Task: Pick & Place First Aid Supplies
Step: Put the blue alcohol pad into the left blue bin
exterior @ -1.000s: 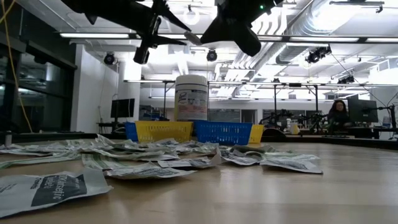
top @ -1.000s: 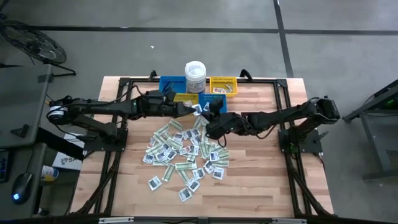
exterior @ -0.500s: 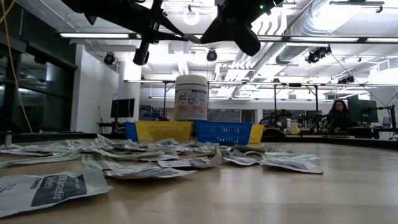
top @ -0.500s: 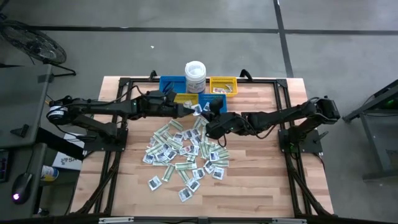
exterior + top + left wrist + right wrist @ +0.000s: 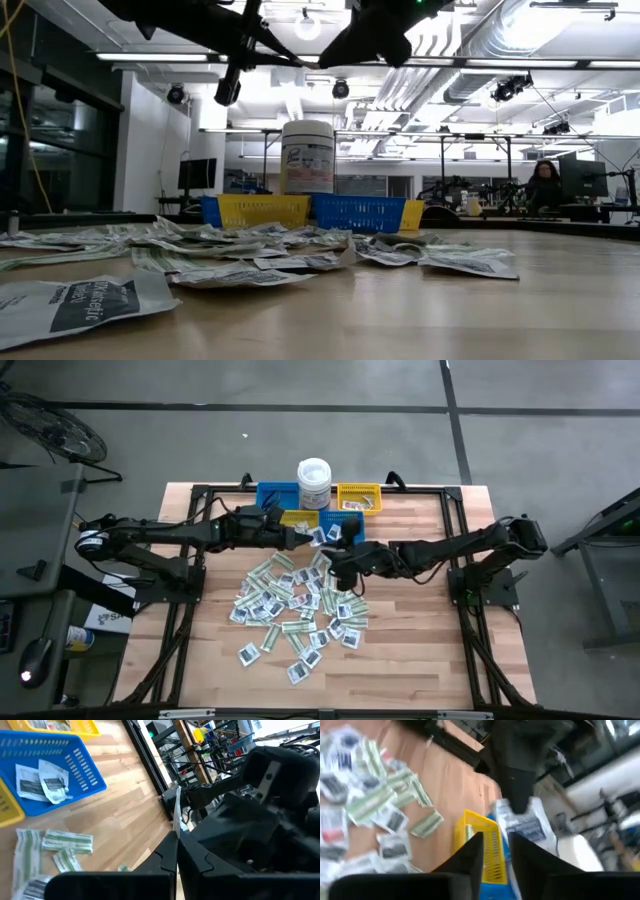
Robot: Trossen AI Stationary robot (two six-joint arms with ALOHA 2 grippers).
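while the left gripper [image 5: 176, 851] is pinching a white packet [image 5: 177, 810] edge-on, fingers shut on one end, the right gripper [image 5: 495, 851] is facing it just beside, fingers parted and empty. the packet's long axis is roughly level above the loose packets [image 5: 295, 605] on the wooden table [image 5: 420, 650], near the blue bin [image 5: 80, 765].

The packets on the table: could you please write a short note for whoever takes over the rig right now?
Left gripper: shut on one white packet, held in the air near the bins.
Right gripper: open, close beside it, holding nothing.
Done: at least two packets lie in a blue bin.
Left: the pile of dozens of loose packets on the table, plus placing the held one.
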